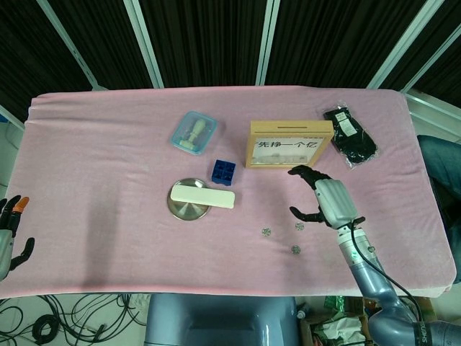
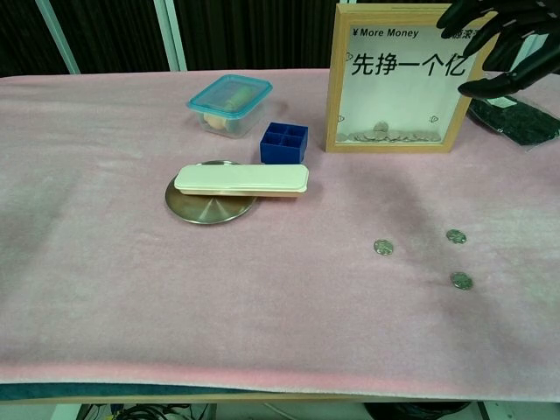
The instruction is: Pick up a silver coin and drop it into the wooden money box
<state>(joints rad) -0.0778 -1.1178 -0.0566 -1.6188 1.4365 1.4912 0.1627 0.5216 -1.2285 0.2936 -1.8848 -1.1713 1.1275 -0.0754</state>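
I see three small silver coins lying flat on the pink cloth-covered table [image 1: 94,144], front-right area: left coin [image 1: 266,231] [image 2: 382,248], one further right [image 1: 300,227] [image 2: 455,236], and one nearest the front edge [image 1: 295,249] [image 2: 460,281]. None is held. They're near each other but apart, no touching.

Behind them stands the wooden-framed money box with a clear front and printed text [image 1: 290,144] [image 2: 398,79], upright, slot on top; some coins already sit at its bottom behind the pane.

My right hand [image 1: 323,199] [image 2: 499,39] hangs above the table btw. the box and the coins, fingers spread and slightly curled, nothing in it. In the head view its fingertips are just above the right-hand coin; in the chest view it shows in front of the box's top right corner.

My left hand [image 1: 9,234] is above the table's front-left edge, fingers apart, holding nothing.

Left of the box: small blue plastic compartment block [image 1: 223,171] [image 2: 283,143], then a clear lidded container w/ teal rim [image 1: 193,132] [image 2: 230,104]. In front of those, a cream oblong case [image 1: 203,195] [image 2: 241,179] rests across a round silver metal dish [image 1: 187,205] [image 2: 206,205]. Right of the box lies a black packet in clear wrap [image 1: 349,136] [image 2: 516,121].
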